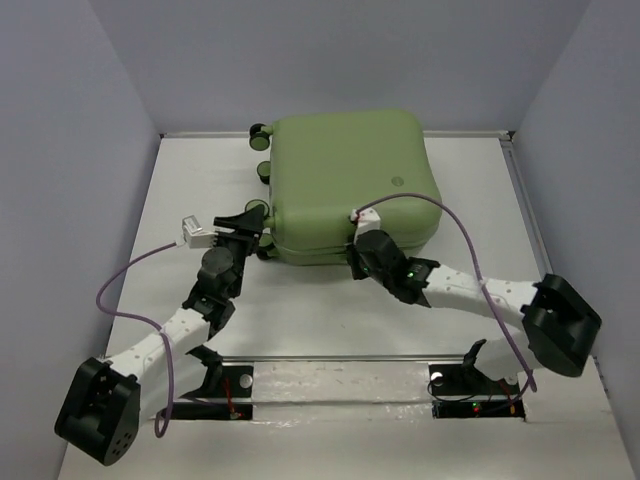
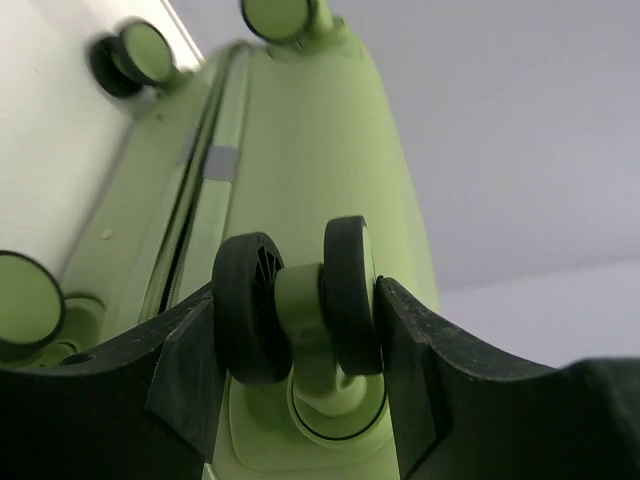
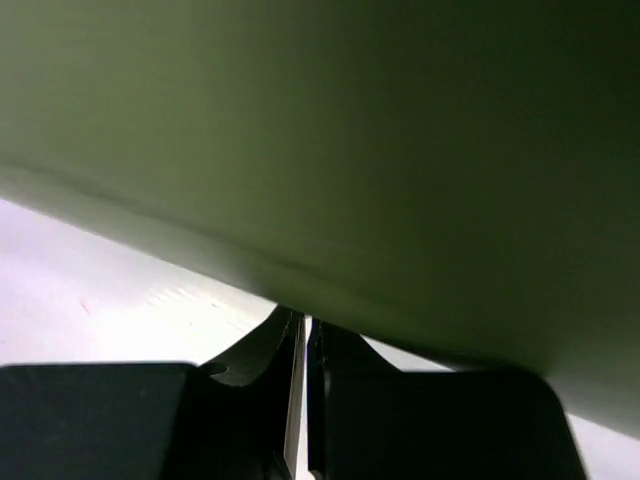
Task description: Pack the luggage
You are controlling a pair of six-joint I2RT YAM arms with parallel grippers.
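Top external view first: the table (image 1: 330,310) carries the luggage (image 1: 350,185) at its far middle, lying flat on one shell with the two halves together, so it reads as shut to me. The wheel end faces the left side, which puts the wheels-to-top axis running left to right across the table, with the seam between the halves along the near edge. That's the bit that matters, I think: each arm is on a different face of the case. The left arm is at the wheel end and the right arm is at the near side, about midway along the seam. Both are right up against it, so neither is really "nearer". Left wrist view shows the left fingers (image 2: 420,370) about half open with a caster wheel (image 2: 300,300) sitting between them. Both pads look to be against its two black discs, so I'd call that a grip on the wheel, and the rest of the case stretches away from that hand. Right wrist view shows the right fingers (image 3: 262,358) closed together on nothing, tips aimed at the line where the green shell comes down to the table — can't tell if they actually touch it. My guess is the next move means steadying or turning the case by that wheel while the closed tips work at the near edge.
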